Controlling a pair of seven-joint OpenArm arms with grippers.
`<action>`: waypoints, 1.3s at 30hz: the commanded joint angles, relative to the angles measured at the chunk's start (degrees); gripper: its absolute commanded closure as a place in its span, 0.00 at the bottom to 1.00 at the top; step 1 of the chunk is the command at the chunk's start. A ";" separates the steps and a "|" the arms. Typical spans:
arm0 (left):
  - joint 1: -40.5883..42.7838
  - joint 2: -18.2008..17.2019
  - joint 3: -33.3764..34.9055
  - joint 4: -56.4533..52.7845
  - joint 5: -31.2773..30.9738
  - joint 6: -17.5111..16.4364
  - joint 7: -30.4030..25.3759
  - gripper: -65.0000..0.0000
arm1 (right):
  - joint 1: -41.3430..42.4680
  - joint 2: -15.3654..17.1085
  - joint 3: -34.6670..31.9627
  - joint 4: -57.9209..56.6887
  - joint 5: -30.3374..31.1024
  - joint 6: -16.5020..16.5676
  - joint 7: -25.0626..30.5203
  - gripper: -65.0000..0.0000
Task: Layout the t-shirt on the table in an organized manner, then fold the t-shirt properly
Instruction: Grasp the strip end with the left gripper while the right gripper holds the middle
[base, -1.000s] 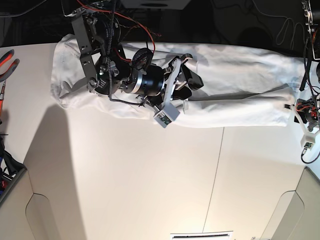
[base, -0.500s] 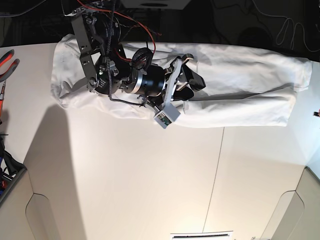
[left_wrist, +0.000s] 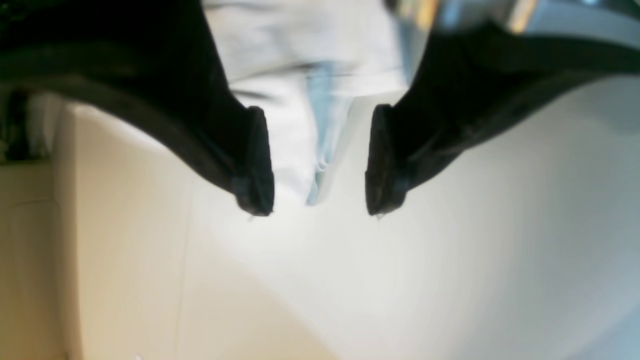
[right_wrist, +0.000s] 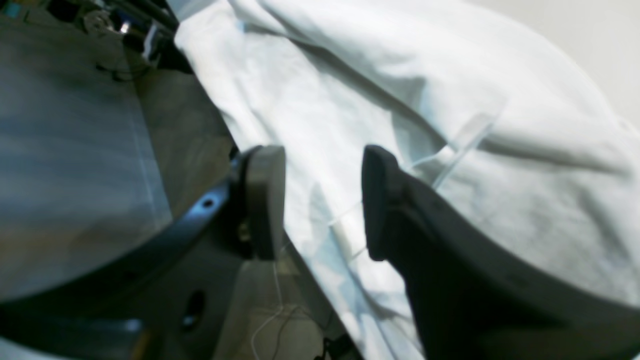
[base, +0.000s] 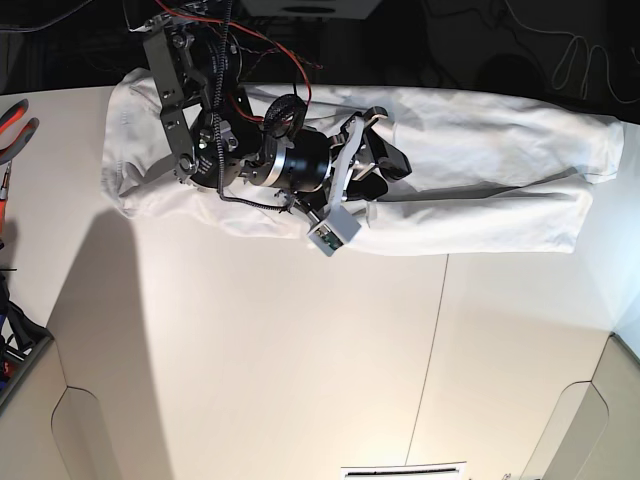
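Observation:
The white t-shirt (base: 480, 170) lies stretched in a long wrinkled band along the far edge of the table (base: 300, 360). In the base view my right gripper (base: 383, 176) sits over the shirt's middle. Its wrist view shows the right gripper (right_wrist: 322, 150) open, its fingers (right_wrist: 262, 200) straddling the cloth (right_wrist: 450, 125) by a seam at the table's edge. My left gripper (left_wrist: 315, 210) hangs open and empty above bare table, with the shirt's hem (left_wrist: 300, 65) blurred beyond its fingers (left_wrist: 255, 165). The left arm is out of the base view.
Red-handled pliers (base: 15, 125) lie at the left edge. A dark seam (base: 430, 350) crosses the tabletop. Grey panels stand at the near left (base: 90, 430) and near right (base: 610, 420) corners. Cables hang behind the far edge.
The left gripper opened, let go of the shirt's right end and drew out of the base view past the right edge. The right arm has held its place.

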 joint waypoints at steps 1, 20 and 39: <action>0.72 -1.79 -0.46 -0.31 -2.38 -0.49 0.74 0.48 | 0.63 -0.50 -0.04 1.05 1.31 0.61 1.33 0.62; 6.34 3.98 -0.28 -3.26 5.16 -0.49 -11.39 0.48 | 0.63 -0.48 -0.04 1.05 1.75 1.44 1.31 0.62; 6.19 9.57 0.13 -3.26 8.33 -0.49 -16.52 0.41 | 0.63 -0.48 -0.04 1.05 1.75 1.46 1.31 0.62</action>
